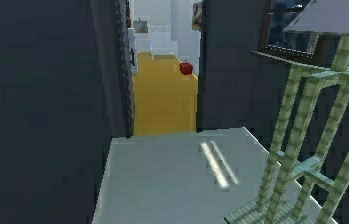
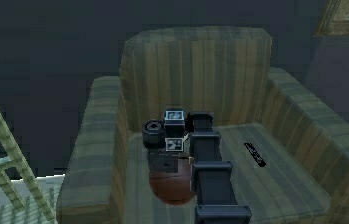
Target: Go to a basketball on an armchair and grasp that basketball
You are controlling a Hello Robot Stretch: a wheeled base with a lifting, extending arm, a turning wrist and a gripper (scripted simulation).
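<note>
Forward view shows you a dark-walled doorway onto a yellow floor (image 1: 164,95) with a small red thing (image 1: 186,68) on it, plus the green ladder frame (image 1: 302,140) that stands beside the armchair. Arm side view puts you at the armchair (image 2: 197,70). The basketball (image 2: 168,185) lies at the front of its seat, nearer the armrest on the ladder's side. The arm (image 2: 217,190) reaches over that seat, and the gripper (image 2: 154,132) is close by the ball. You cannot tell how its fingers stand or whether it holds anything. The approach looks done and no grasp shows yet. Next, you should settle the gripper on the ball, then lift it clear of the seat.
</note>
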